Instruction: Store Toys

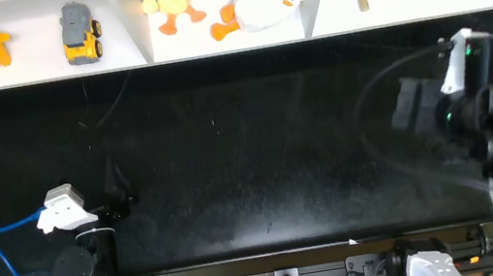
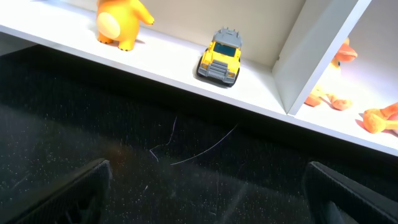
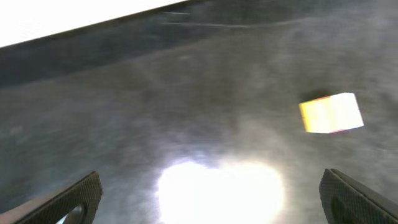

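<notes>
With the left claw (image 2: 208,171) and right claw (image 3: 211,177) both spread and empty, the right, off-centre from the yellow block (image 3: 331,113), could knock it along the surface (image 1: 259,156).

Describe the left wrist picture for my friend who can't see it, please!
A yellow toy truck and an orange duck toy sit together in one white shelf compartment, past a black table. Behind a white divider, part of a plush duck shows. The left hand is open and empty above the table.
</notes>
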